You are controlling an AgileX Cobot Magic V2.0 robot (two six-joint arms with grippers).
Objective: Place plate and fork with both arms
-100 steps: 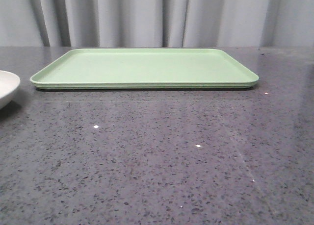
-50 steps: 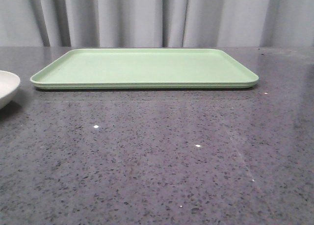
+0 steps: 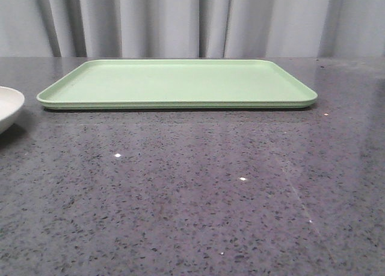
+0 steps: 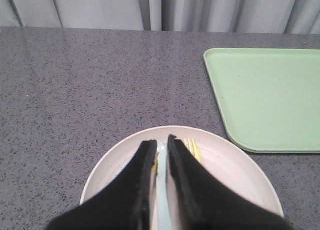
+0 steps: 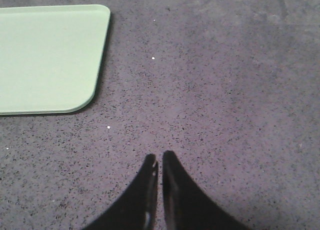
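Observation:
The cream-white plate point(image 4: 230, 175) sits on the grey table left of the tray; only its edge point(image 3: 8, 105) shows at the far left of the front view. The yellow fork point(image 4: 191, 148) lies in the plate, with just its tines showing beside my left gripper. My left gripper point(image 4: 160, 140) hovers over the plate with its jaws close together and nothing seen held between them. My right gripper point(image 5: 160, 160) is shut and empty over bare table, to the right of the tray. Neither gripper shows in the front view.
A pale green rectangular tray point(image 3: 180, 80) lies flat at the back middle of the table and also shows in both wrist views point(image 4: 265, 94) point(image 5: 45, 54). A pale blue utensil point(image 4: 161, 190) lies in the plate under the left jaws. Grey curtains hang behind.

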